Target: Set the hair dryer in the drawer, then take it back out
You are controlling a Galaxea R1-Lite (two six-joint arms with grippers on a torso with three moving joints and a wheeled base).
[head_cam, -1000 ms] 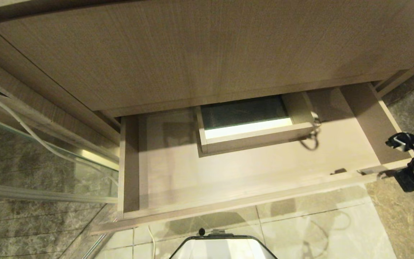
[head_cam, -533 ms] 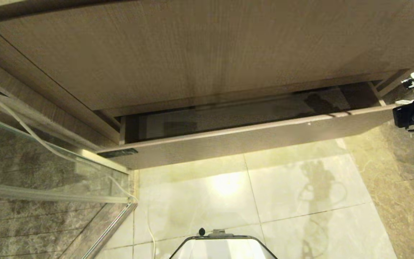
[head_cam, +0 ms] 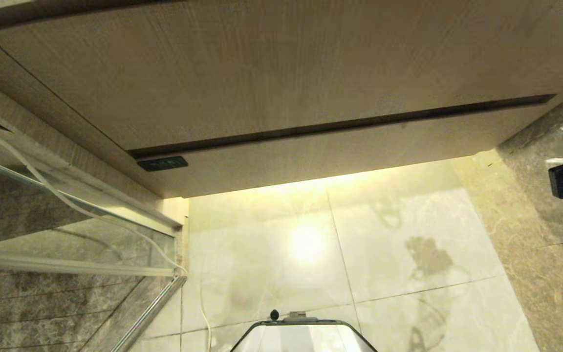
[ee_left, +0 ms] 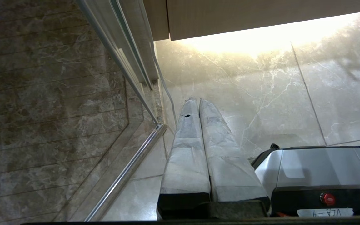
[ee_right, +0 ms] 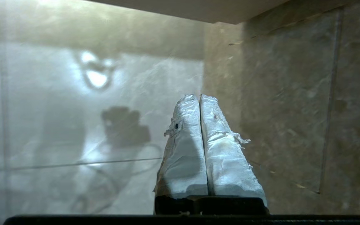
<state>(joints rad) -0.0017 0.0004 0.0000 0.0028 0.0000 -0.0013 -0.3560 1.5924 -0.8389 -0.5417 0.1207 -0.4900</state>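
With its taped fingers pressed flat together and nothing between them, the right gripper (ee_right: 200,100) sits out at about 3 o'clock of the head view, only partly in shot, hanging over the brown marble floor (head_cam: 545,274) just beside the cabinet's right end. The left gripper (ee_left: 197,101) is pinched together too, empty, parked low beside the robot base (ee_left: 320,168) and pointing at the pale floor tiles (head_cam: 408,220) near the glass door rail (ee_left: 127,172).

From there out to 12 o'clock: the drawer (head_cam: 340,151) is fully pushed in, front flush under the taller wood panel (head_cam: 271,68). The hair dryer isn't visible in any view, and it wasn't in the drawer before it was shut, so my guess is it's already been taken back out, which would put us at the end of the job. No way to confirm that from here though.

Next move looks simple: the drawer stays shut, so the right gripper just needs to draw away from it. Also can't read the little dark label (head_cam: 162,163) at the drawer's left end
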